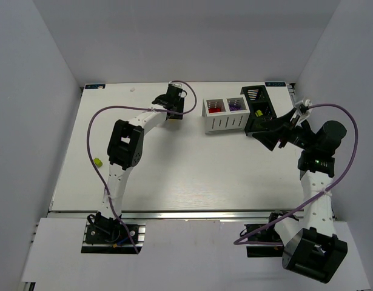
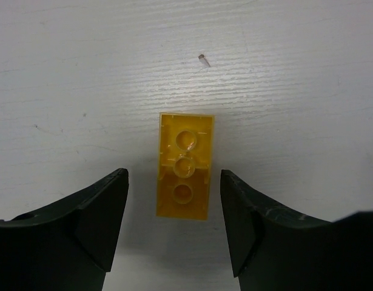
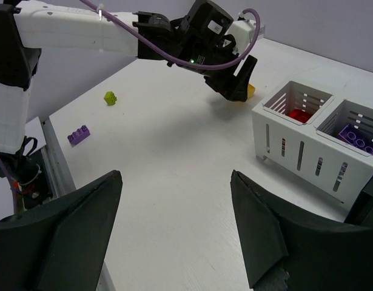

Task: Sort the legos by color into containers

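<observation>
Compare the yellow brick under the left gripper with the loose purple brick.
The yellow brick lies hollow side up inside the open left gripper; the purple brick lies studs up, with no gripper near. Both rest on the table, unsorted.

Both end effectors (image 2: 173, 185) (image 3: 175, 182) wide-jawed

Looks like a robotics lab test cell: plain pale walls (image 1: 47, 79) boxing in a white table (image 1: 192, 176) on three sides, two arms (image 1: 125, 145) bolted to a metal rail (image 1: 192, 213) at the near edge, purple cables (image 1: 90, 136) looping off them, with legos (image 3: 78, 134) and slatted containers (image 1: 225, 124) for props.
</observation>
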You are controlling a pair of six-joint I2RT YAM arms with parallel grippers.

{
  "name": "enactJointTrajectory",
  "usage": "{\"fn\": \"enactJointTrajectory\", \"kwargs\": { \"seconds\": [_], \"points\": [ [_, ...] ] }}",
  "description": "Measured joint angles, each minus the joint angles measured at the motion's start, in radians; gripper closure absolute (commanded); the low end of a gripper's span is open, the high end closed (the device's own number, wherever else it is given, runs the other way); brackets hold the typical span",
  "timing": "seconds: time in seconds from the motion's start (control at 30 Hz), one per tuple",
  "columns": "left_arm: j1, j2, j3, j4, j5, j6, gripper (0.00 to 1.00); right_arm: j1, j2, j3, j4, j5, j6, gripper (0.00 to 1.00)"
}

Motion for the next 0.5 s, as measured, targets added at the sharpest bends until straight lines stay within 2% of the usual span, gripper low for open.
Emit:
{"fn": "enactJointTrajectory", "kwargs": {
  "seconds": [0.23, 0.33, 0.37, 0.4, 0.43, 0.47, 0.5],
  "points": [
    [0.002, 0.035, 0.010, 0.013, 0.005, -0.008, 0.35, -0.013, 0.001, -0.010, 0.025, -0.010, 0.021, 0.23],
    [0.002, 0.035, 0.010, 0.013, 0.008, -0.011, 0.54, -0.018, 0.001, -0.017, 0.029, -0.017, 0.029, 0.26],
    [0.002, 0.035, 0.010, 0.013, 0.008, -0.011, 0.66, -0.019, 0.001, -0.017, 0.030, -0.018, 0.030, 0.28],
    [0.002, 0.035, 0.010, 0.013, 0.009, -0.008, 0.72, -0.019, 0.001, -0.017, 0.032, -0.020, 0.032, 0.30],
    [0.002, 0.035, 0.010, 0.013, 0.010, -0.006, 0.77, -0.022, 0.001, -0.017, 0.034, -0.021, 0.033, 0.34],
    [0.002, 0.035, 0.010, 0.016, 0.012, -0.006, 0.86, -0.023, 0.001, -0.017, 0.039, -0.024, 0.034, 0.43],
    [0.002, 0.033, 0.006, 0.021, 0.016, -0.007, 0.91, -0.023, 0.001, -0.018, 0.043, -0.024, 0.032, 0.48]
  ]
}}
